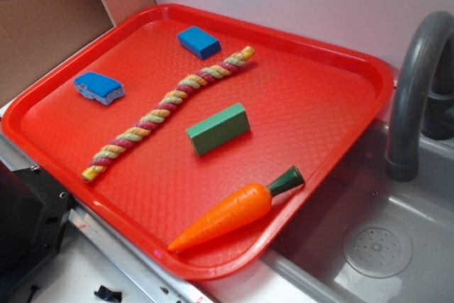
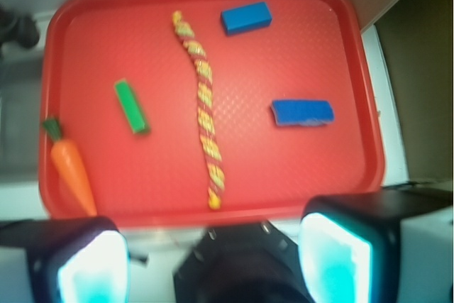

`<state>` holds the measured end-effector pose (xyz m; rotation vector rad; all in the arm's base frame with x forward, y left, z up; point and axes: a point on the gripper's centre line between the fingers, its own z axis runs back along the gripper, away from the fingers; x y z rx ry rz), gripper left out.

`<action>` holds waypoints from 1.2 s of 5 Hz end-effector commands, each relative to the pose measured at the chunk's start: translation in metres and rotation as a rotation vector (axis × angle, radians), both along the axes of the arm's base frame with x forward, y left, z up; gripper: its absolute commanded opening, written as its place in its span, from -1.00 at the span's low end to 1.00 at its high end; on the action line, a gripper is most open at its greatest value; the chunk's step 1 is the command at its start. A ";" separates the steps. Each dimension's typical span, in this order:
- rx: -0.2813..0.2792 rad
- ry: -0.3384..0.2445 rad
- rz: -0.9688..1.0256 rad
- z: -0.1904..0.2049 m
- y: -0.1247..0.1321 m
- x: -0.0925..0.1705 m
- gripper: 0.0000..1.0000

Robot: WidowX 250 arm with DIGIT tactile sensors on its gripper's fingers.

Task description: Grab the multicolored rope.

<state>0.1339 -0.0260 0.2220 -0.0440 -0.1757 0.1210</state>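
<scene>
The multicolored rope [image 1: 165,109] [image 2: 201,97], a twisted cord of yellow, pink and pale green strands, lies stretched out along the middle of the red tray [image 1: 333,97] [image 2: 92,26]. In the wrist view my gripper [image 2: 213,264] hangs high above the tray's near edge, well short of the rope's yellow end. Its two fingers stand wide apart with nothing between them, so it is open. The gripper does not show in the exterior view.
On the tray also lie an orange toy carrot [image 1: 230,212] [image 2: 71,168], a green block [image 1: 218,128] [image 2: 131,106] and two blue blocks [image 1: 198,41] [image 1: 98,87]. A grey sink with a faucet [image 1: 411,90] lies to the tray's right. A black robot base [image 1: 28,225] sits at the front left.
</scene>
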 end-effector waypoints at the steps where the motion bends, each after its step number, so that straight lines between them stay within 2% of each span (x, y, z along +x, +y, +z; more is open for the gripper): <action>1: -0.027 -0.068 0.120 -0.050 -0.003 0.047 1.00; 2: -0.009 -0.040 0.164 -0.090 0.002 0.070 1.00; 3: -0.090 -0.016 0.150 -0.129 0.006 0.087 1.00; 4: -0.024 0.039 0.141 -0.156 0.008 0.096 1.00; 6: 0.008 0.131 0.097 -0.197 0.008 0.101 1.00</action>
